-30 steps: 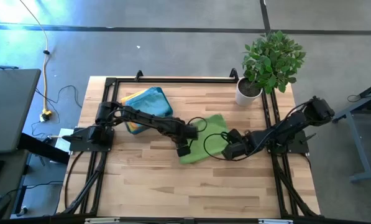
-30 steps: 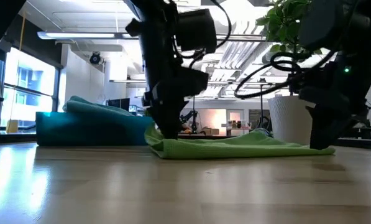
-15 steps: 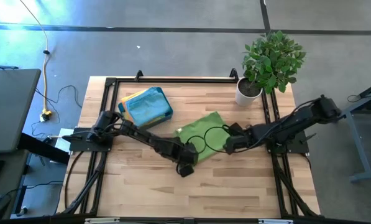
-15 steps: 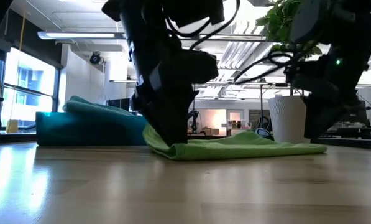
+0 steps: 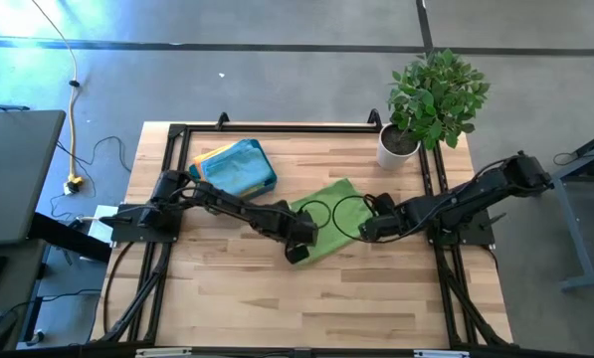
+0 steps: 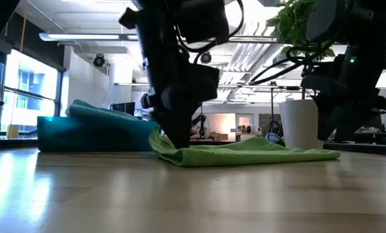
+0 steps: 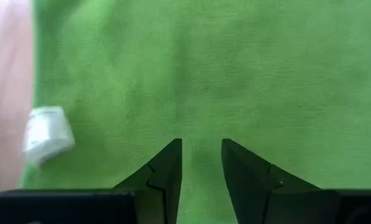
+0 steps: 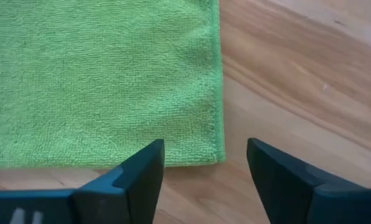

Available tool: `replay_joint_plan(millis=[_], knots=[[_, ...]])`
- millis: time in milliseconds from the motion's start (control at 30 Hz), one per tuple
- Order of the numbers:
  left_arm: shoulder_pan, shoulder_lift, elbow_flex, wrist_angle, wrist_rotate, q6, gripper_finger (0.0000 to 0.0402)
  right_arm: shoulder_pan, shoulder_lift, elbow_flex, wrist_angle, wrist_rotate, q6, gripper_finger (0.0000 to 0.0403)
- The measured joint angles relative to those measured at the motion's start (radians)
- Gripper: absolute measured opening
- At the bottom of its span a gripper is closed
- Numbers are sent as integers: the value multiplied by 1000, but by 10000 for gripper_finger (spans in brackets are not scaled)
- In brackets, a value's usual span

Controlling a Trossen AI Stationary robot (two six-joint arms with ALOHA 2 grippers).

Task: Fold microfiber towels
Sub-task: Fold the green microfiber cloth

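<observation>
Left gripper [image 5: 297,249] pinching the near-left edge of the lime green microfiber towel [image 5: 328,217], fingers narrowly parted around a fold.
Right gripper [image 5: 364,229] hovers partly open over the towel's right corner; the towel lies mid-table, right of the teal plastic tray [image 5: 239,169] holding stacked towels.

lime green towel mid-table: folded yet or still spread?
Folded at least once. The lime green microfiber towel lies flat on the wooden table, and the low view shows a doubled layer with a rounded fold at its left edge.
</observation>
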Motion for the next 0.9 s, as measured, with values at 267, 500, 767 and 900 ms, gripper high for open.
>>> replay_joint_plan(millis=[267,500,767,900], knots=[[-21,48,7,6,26,-43,101,-5,51,0,42,10,60,221],[-77,55,10,41,45,-168,101,-5,129,0,84,-27,62,211],[-127,57,16,49,55,-285,101,-4,153,3,73,-35,36,211],[-133,58,15,53,52,-295,101,-4,150,3,76,-41,33,211]])
